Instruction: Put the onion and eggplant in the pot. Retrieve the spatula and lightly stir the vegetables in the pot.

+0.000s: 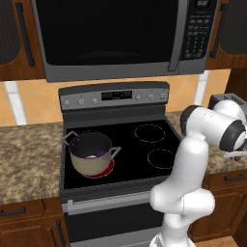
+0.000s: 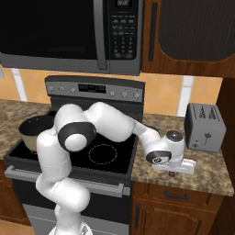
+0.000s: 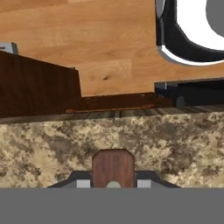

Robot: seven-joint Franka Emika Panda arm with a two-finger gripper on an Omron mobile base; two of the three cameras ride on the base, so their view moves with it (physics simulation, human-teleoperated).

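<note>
Counter (image 3: 52, 144): speckled granite, across the lower half
Handle (image 3: 113, 168): brown spatula end, bottom centre, between the closed fingertips
Floor (image 3: 87, 39): light wood, upper frame

Pot (image 1: 90, 153) on stove (image 1: 144, 159), toaster (image 2: 204, 127) right.

Your counter (image 2: 206, 172) left of the toaster (image 2: 204, 126) holds the spatula, in your gripper; the toaster blocks its right; the microwave (image 2: 69, 32) caps the stove.
</note>
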